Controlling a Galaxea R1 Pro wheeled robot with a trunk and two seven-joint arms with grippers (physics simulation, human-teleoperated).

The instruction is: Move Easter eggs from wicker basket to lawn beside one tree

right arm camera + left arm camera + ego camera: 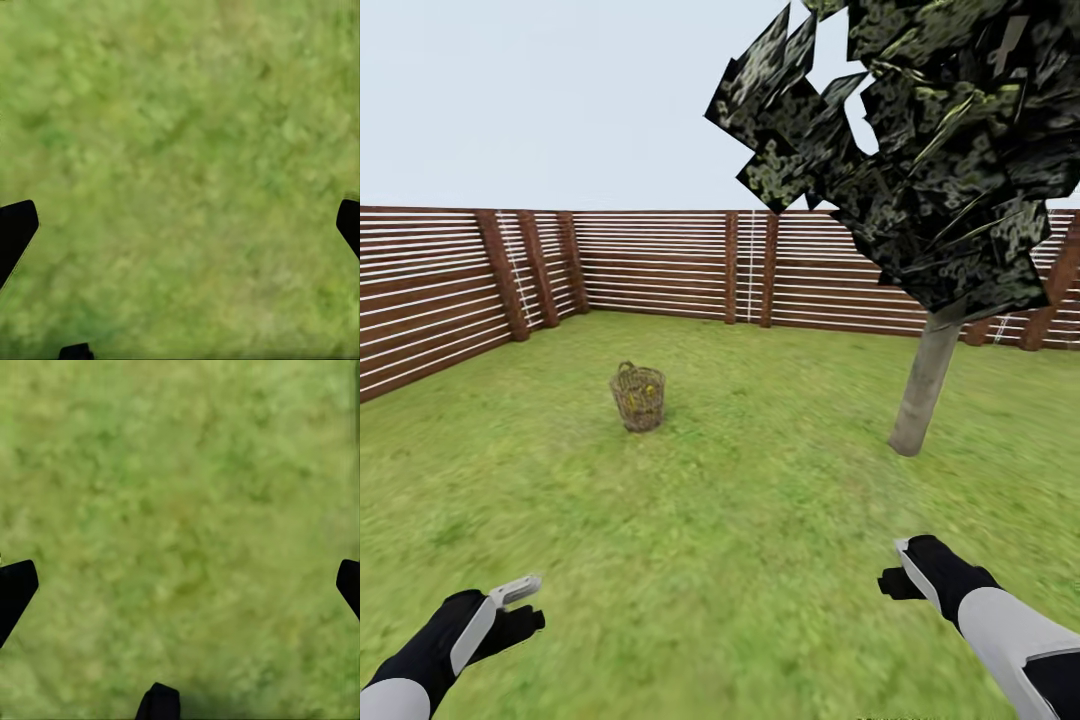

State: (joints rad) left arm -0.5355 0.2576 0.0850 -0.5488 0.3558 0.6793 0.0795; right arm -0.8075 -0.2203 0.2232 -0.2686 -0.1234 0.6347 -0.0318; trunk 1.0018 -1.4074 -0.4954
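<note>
We see our left end effector (510, 600) open and empty, the wicker basket (638, 398) far ahead on the lawn (760, 520) with yellow eggs (644, 389) inside, the tree (926, 385) right, our right end effector (905, 572) open. Nothing is moved yet.

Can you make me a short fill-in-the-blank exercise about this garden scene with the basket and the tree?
1. The wicker basket stands on the ____, far ahead of both grippers.
2. In the head view, the tree stands to the ____ of the basket.
3. The garden is ringed by a brown slatted ____.
4. The left gripper and right gripper are both open and hold ____.

Missing words: lawn; right; fence; nothing
</note>
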